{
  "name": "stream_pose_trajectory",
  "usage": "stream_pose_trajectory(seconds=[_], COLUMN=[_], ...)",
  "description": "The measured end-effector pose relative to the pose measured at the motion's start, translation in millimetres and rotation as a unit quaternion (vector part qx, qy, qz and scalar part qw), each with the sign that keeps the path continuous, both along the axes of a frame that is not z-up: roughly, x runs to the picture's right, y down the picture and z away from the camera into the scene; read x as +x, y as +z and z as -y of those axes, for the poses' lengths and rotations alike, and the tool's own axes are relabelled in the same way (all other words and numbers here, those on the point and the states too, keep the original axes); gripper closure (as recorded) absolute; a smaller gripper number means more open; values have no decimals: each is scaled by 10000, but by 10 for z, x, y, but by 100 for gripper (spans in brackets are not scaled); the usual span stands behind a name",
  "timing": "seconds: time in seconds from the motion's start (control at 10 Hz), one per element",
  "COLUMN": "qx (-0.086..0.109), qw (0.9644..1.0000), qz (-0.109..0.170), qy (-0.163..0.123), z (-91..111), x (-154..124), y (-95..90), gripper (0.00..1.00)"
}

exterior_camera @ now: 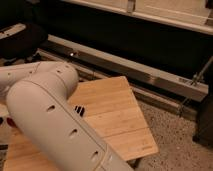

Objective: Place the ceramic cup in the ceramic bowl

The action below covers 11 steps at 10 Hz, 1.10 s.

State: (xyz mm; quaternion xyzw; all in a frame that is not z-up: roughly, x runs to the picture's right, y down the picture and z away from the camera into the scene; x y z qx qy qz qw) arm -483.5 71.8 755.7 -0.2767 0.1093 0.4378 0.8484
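ceramic cup: hidden, axis unreadable | end effector: hidden behind arm (47,117)

White arm (50,115) fills foreground, bent leftward; hand out of view.

Hidden behind the big white arm (55,125): most of the left part of the wooden table (117,120). Out of sight: the gripper, somewhere past the left edge or behind the arm. Only a red sliver (10,123) at the arm's left side, too small to identify.
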Motion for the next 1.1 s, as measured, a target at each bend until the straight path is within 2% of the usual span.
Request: stream_pose_trajectory(seconds=[0.1, 0.3, 0.5, 0.6, 0.7, 0.9, 1.1], qx=[-71, -266, -524, -622, -743, -932, -1008], qw=[10000, 9996, 9984, 9978, 9967, 9942, 9930], qz=[17, -34, -83, -72, -5, 195, 245], qy=[43, 113, 192, 227, 315, 499, 560], z=[-45, -134, -211, -232, -241, -224, -210], x=[29, 139, 286, 323, 344, 359, 400], y=[114, 254, 349, 360, 359, 332, 330], gripper=[73, 55, 32, 25, 20, 20, 20])
